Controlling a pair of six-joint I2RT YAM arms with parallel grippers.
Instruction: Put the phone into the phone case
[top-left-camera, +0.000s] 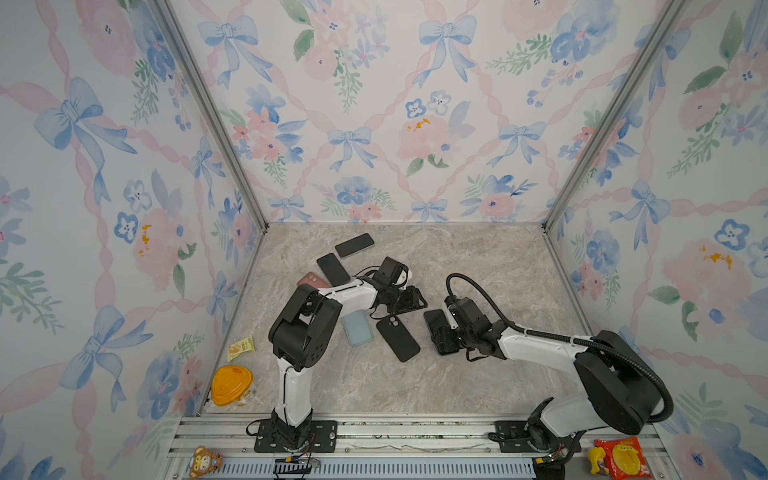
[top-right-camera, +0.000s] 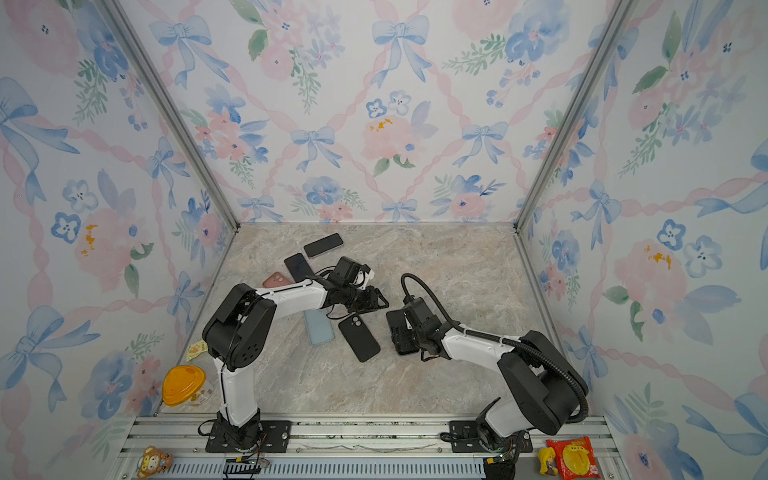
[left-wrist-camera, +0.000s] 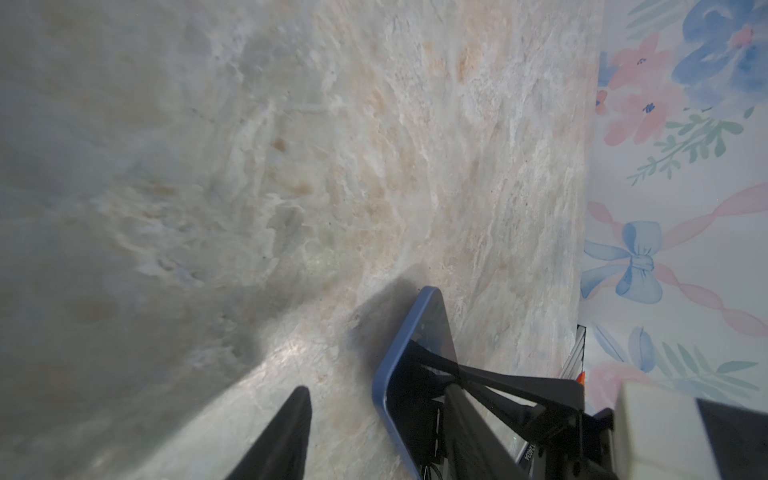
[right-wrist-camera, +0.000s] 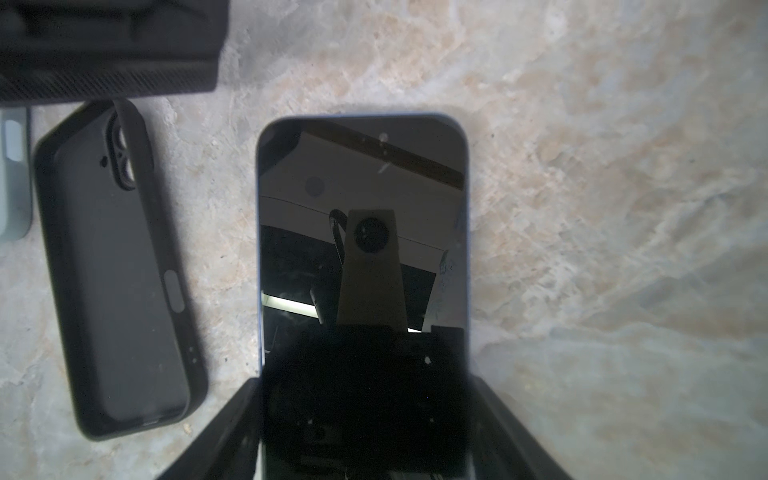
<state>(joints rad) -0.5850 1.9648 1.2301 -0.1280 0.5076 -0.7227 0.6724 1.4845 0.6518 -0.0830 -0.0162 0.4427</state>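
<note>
Right jaws (right-wrist-camera: 365, 390) are closed on the phone (right-wrist-camera: 361, 187), one finger on each long edge at its near end, screen up. The phone is at bench (top-left-camera: 478, 374) centre, just right of the black phone case (right-wrist-camera: 116, 266), which lies flat and apart from it. Left jaws (top-left-camera: 411, 300) stand partly apart by the phone's far end, gripping nothing; one finger (left-wrist-camera: 291, 432) is clear of the phone's blue edge.
</note>
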